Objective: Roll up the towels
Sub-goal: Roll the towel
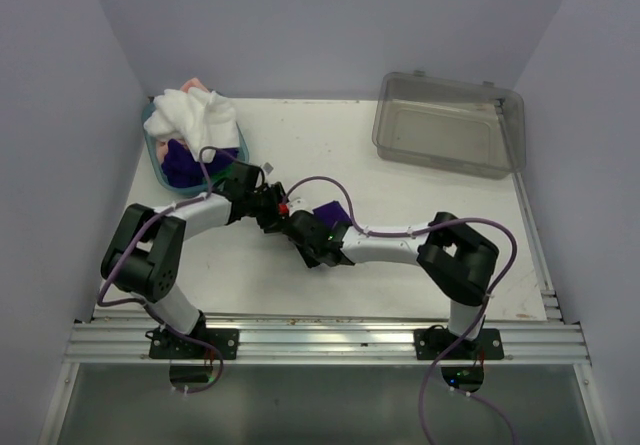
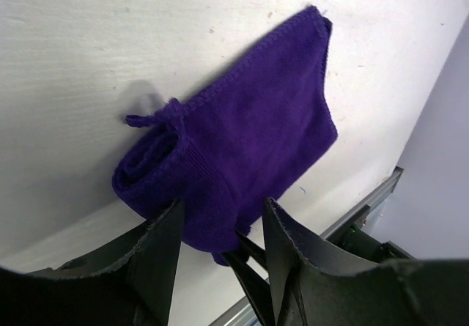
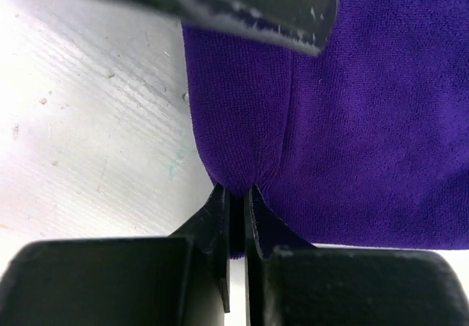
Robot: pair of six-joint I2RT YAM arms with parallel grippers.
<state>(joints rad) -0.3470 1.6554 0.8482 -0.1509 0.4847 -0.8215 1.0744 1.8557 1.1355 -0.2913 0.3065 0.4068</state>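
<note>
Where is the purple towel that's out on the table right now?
In the top view the purple towel lies near the middle of the table; the right gripper pinches its edge, and the open left gripper hovers at its rolled end.

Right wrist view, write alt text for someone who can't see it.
The right gripper pinches shut on the edge of a dark purple towel lying on the white table. The left gripper's finger crosses the top.

Lone towel (image 2: 249,135) at centre of table (image 1: 300,135), heaped towels (image 1: 190,115) in basket (image 1: 153,160) far left, bin (image 1: 450,120) far right
</note>
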